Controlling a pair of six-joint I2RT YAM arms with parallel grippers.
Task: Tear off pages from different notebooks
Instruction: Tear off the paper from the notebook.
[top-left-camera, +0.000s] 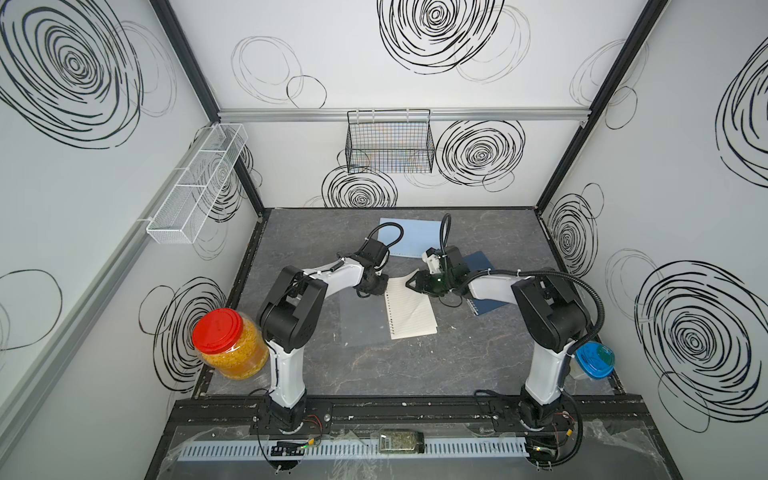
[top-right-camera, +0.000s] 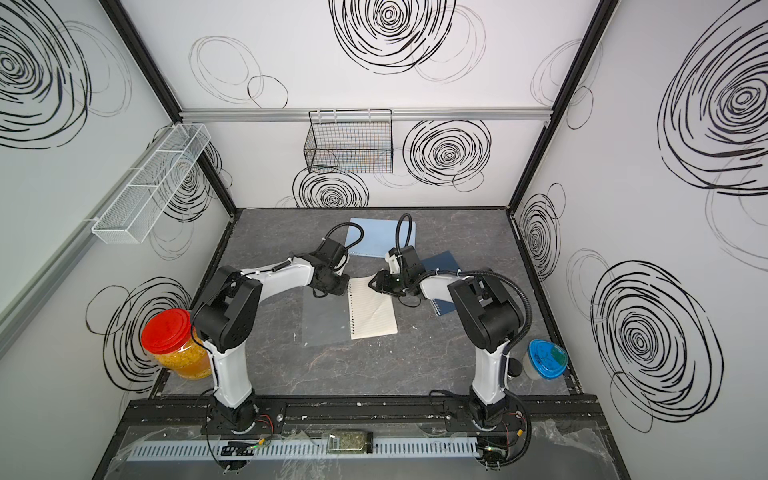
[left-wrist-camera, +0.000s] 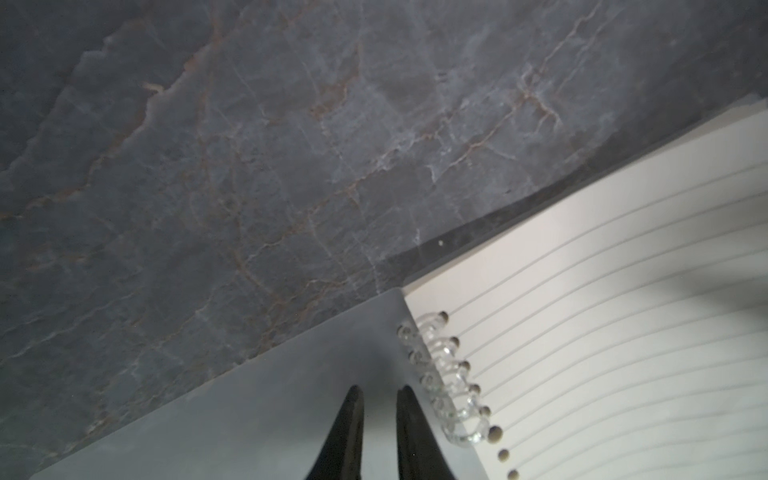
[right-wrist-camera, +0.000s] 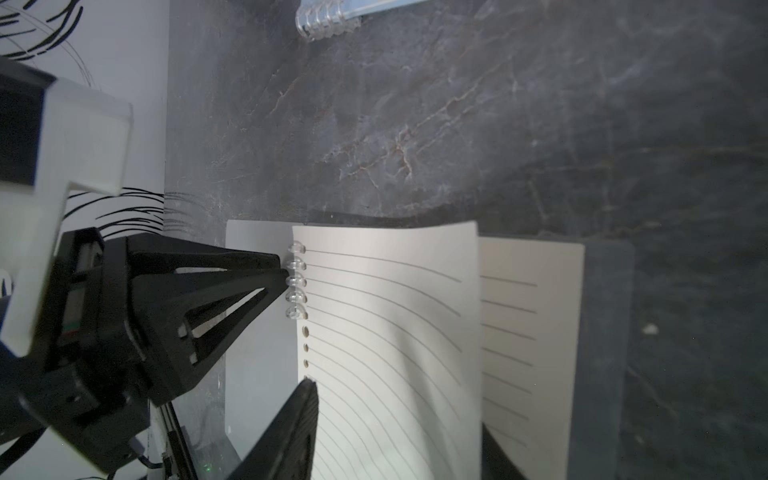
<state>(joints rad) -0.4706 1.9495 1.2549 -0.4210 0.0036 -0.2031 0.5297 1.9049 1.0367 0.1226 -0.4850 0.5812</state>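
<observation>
left gripper (left-wrist-camera: 379, 394): black fingers close together, a narrow slit between them with nothing in it; tips down on the frosted clear plastic cover (left-wrist-camera: 270, 415), just beside the clear plastic binding rings (left-wrist-camera: 440, 374).
right gripper (top-left-camera: 409, 283): points in from the opposite side, at the far end of the cream lined top page (top-left-camera: 405, 299); one black finger (right-wrist-camera: 291, 436) shows against the paper near the punched holes; whether the jaws clamp the sheet, cannot tell.
top page: bowed up off the stack below; far right corner raised to the right gripper in both top views; five rings thread its holes beside the left gripper, and the next holes along show no ring.
clear-covered notebook (top-right-camera: 374, 328): rectangular, ring-bound, open, mid-table between the two grippers; cover laid flat toward the left arm.
light-blue notebook (top-left-camera: 415, 232): bound with clear plastic rings, closed, flat at the back of the table, partly behind both wrists.
dark navy notebook (top-left-camera: 489, 306): wire-bound, flat, just right of the open one, partly under the right arm.
writing: dark marks on the tub's blue lid, too small to read.
jar (top-left-camera: 230, 349): clear, round, red screw lid, front left corner; full of yellow-orange bits.
tub (top-left-camera: 595, 358): clear, blue lid, front right edge; contents unclear.
box (top-left-camera: 401, 441): small, clear, on the front rail; grey-green matter inside.
baskets: white mesh three-bay basket (top-left-camera: 195, 183) on the left wall; black wire basket (top-left-camera: 390, 143) on the rear wall.
table (top-left-camera: 374, 374): dark grey marbled top.
</observation>
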